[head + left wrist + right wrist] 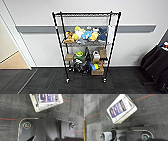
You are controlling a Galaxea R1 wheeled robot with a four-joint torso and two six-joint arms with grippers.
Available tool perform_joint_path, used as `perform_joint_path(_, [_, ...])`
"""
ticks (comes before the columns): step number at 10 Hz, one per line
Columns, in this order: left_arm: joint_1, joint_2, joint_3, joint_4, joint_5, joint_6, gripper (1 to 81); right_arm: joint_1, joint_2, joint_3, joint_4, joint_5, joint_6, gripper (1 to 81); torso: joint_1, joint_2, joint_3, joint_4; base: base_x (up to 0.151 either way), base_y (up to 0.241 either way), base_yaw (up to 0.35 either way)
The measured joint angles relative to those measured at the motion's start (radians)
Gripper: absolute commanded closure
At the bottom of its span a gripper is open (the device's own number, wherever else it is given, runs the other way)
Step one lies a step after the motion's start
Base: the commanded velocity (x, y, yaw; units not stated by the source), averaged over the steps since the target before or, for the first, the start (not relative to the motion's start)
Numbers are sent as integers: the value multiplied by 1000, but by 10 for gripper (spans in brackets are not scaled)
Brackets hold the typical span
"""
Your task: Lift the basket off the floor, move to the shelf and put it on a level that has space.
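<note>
Head view: tall black shelf (85, 46) against the wall, top level (86, 14) bare. Left wrist view: basket (47, 101) down on grey floor (11, 107). Right wrist view: same basket (121, 108) on carpet. Claws: cannot tell.

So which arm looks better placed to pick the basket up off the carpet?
Probably the right: its wrist view shows the whole basket lying on the floor, while the left wrist view catches just one corner. It's a hedged call.
</note>
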Motion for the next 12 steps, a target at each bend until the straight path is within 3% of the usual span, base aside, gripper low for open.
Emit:
perform_joint_path(2, [-1, 0, -18, -71, -8, 0, 10, 39, 13, -54, 1, -48, -1, 10, 32, -51, -23, 0, 0, 0, 0])
perform_joint_path(5, [-3, -3, -26, -86, -11, 0, 10, 76, 30, -89, -1, -89, -1, 10, 91, -142, -98, 0, 0, 0, 0])
perform_joint_path(12, [-33, 9, -49, -196, -22, 0, 10, 201, 31, -127, -3, -140, -8, 10, 232, -366, -113, 0, 0, 0, 0])
